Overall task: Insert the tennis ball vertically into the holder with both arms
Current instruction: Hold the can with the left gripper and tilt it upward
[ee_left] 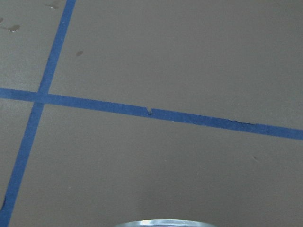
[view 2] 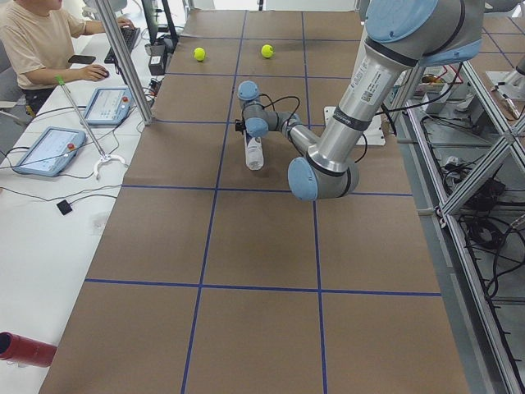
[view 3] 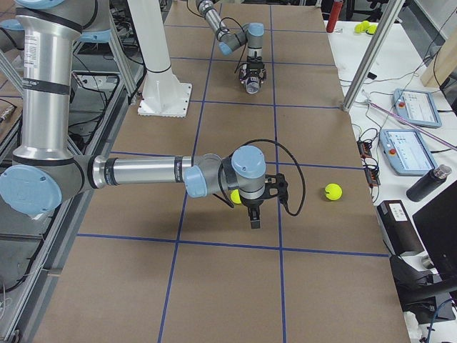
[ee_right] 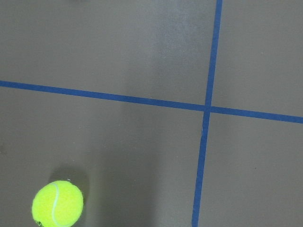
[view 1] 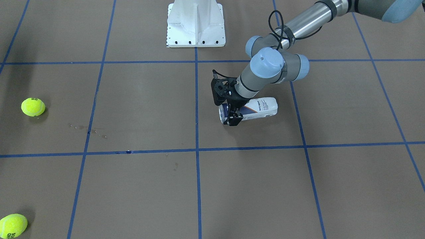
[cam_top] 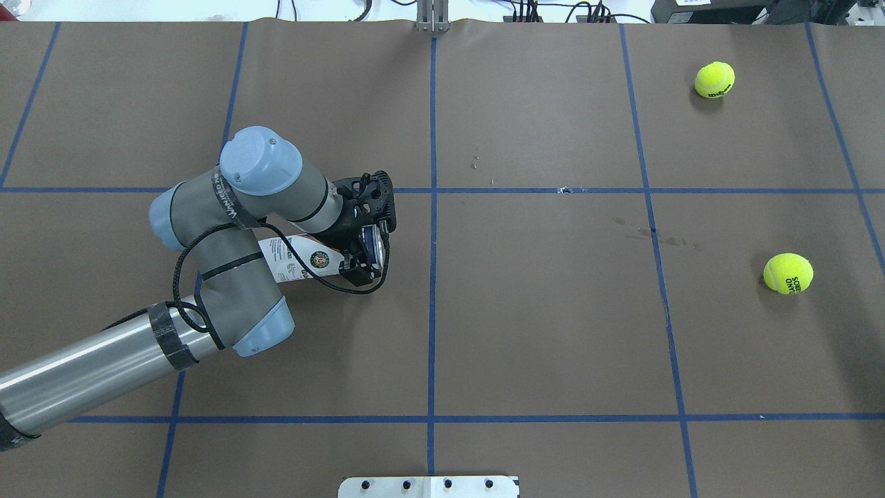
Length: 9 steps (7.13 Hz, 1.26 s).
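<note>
The tube [view 1: 262, 108] lies on its side on the brown table [view 1: 132, 186], a little way out from the white base [view 1: 196, 23] and off toward the robot's left of it. Its open mouth faces the base's middle line and its closed end points away. The left gripper [view 1: 233, 116] is down at the mouth end, its black fingers [view 1: 235, 120] straddling the tube, one on each side. They look close against the plastic, but I cannot tell whether they actually squeeze it. The left wrist view catches only the tube's curved rim at its bottom edge. The right gripper [view 3: 255, 216] shows only in the right side view, hanging above the table on the base's other side, and it is wide open. The nearer ball [view 1: 33, 107] and the farther ball [view 1: 12, 225] sit loose on the table, well apart from the base on the robot's right. The right wrist view looks down on one of them.
</note>
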Motion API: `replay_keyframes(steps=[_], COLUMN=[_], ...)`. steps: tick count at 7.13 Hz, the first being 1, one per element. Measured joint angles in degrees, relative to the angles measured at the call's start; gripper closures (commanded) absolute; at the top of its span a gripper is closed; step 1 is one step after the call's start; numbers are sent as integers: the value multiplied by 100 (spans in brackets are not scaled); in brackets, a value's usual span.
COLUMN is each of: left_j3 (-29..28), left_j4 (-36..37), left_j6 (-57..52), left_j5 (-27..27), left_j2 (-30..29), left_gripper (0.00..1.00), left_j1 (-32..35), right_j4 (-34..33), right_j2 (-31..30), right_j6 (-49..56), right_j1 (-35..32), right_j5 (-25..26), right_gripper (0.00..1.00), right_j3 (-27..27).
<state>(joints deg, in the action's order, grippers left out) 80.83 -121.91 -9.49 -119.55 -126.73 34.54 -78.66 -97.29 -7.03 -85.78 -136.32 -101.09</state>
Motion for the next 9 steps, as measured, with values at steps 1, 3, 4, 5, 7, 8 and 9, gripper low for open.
replay_keyframes(steps=[1, 3, 4, 5, 7, 8, 9], left_j3=[-15, -42, -54, -64, -106, -123, -125], left_j4=[0, 0, 0, 0, -6, -10, -12], left_j6=[0, 0, 0, 0, -6, -8, -7], left_j5=[20, 74, 86, 93, 118, 127, 131], left_j2=[-7, -56, -74, -77, -79, -82, -99], left_gripper=[0, 0, 1, 0, 1, 5, 16], left_j1=[-23, -50, -54, -53, -54, -53, -53], right_j4=[0, 0, 0, 0, 4, 4, 5], right_j2=[0, 0, 0, 0, -1, 0, 0], right_j6=[0, 0, 0, 0, 0, 0, 0], right_j1=[0, 0, 0, 0, 0, 0, 0], right_j5=[0, 0, 0, 0, 0, 0, 0], right_gripper=[0, 0, 0, 0, 0, 0, 0], right_j3=[1, 2, 2, 2, 2, 2, 2])
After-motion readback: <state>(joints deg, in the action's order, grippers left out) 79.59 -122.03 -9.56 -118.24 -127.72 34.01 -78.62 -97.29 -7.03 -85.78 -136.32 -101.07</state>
